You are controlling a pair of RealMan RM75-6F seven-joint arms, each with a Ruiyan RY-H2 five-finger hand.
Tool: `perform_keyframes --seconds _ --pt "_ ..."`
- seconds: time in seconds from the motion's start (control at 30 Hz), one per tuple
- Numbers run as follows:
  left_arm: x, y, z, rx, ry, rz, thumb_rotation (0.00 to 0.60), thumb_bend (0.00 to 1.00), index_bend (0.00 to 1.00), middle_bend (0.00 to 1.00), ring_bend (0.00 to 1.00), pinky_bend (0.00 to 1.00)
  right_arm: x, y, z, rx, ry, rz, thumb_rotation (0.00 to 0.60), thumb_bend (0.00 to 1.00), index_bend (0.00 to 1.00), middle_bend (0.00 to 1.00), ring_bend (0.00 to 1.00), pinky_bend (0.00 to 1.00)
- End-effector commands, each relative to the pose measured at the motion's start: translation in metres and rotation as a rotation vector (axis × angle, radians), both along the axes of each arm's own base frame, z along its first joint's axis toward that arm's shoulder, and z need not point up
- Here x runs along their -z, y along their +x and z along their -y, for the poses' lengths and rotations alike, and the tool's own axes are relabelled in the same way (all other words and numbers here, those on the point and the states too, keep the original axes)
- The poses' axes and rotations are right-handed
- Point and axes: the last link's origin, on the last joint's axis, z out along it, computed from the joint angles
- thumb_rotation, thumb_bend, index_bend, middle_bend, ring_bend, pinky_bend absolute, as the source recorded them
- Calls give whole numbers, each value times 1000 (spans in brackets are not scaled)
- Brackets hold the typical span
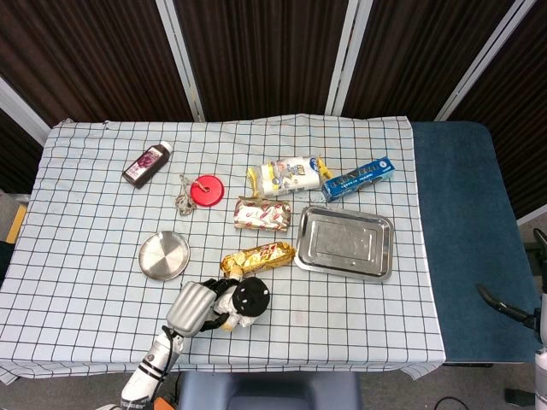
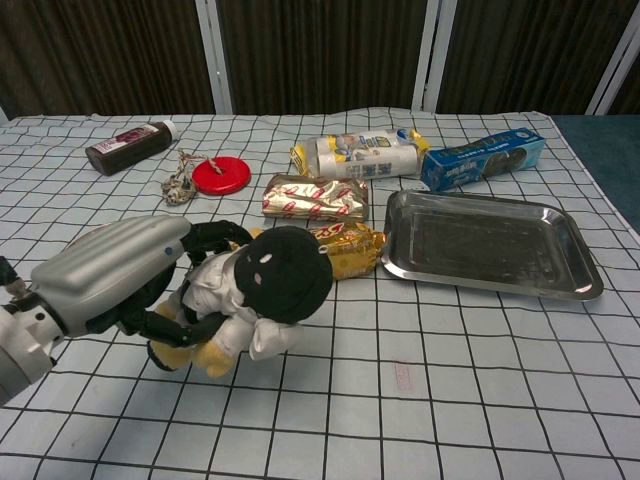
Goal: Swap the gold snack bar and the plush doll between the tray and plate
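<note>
Plush doll (image 2: 262, 298) fuzzy black, gripped by left hand (image 2: 120, 272) fingers (image 2: 190, 327)

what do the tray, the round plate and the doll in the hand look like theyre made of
Rectangular silver tray: likely stainless steel, polished, since it mirrors its surroundings. Small round silver plate: apparently the same shiny metal, with a brushed sheen. Black-headed plush doll, held by the left hand: soft fabric, matte and fuzzy, with white cloth clothing; the filling cannot be seen.
</note>
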Motion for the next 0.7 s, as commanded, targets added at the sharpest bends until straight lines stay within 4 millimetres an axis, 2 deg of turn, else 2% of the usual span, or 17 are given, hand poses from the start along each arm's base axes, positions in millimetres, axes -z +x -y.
perform_keyframes --seconds 0.03,0.27,0.37,0.43,0.47,0.6,0.7 --pt "15 5 -4 -19 25 -37 600 539 575 730 702 757 -1 0 -1 -8 -2 6 600 62 17 0 0 134" --pt "23 16 -10 -36 57 -41 600 538 570 730 708 765 -5 0 -4 -22 -12 18 600 62 17 0 0 134" --pt "21 18 -8 -19 49 -49 600 525 511 685 674 759 -5 0 -3 -22 -15 21 600 62 17 0 0 134" --pt "19 19 -6 -3 27 -61 600 506 428 595 598 732 -5 0 -4 -22 -14 21 600 62 17 0 0 134" --pt "18 19 -4 -2 12 -67 600 495 347 499 514 685 -5 0 -4 -22 -14 21 600 62 17 0 0 134" --pt "8 23 2 -18 -59 -61 600 461 103 174 202 416 -5 0 -4 -20 -12 21 600 62 17 0 0 134" --pt "1 27 5 -18 -79 -69 600 443 14 48 84 323 -5 0 -4 -17 -15 20 600 62 17 0 0 134"
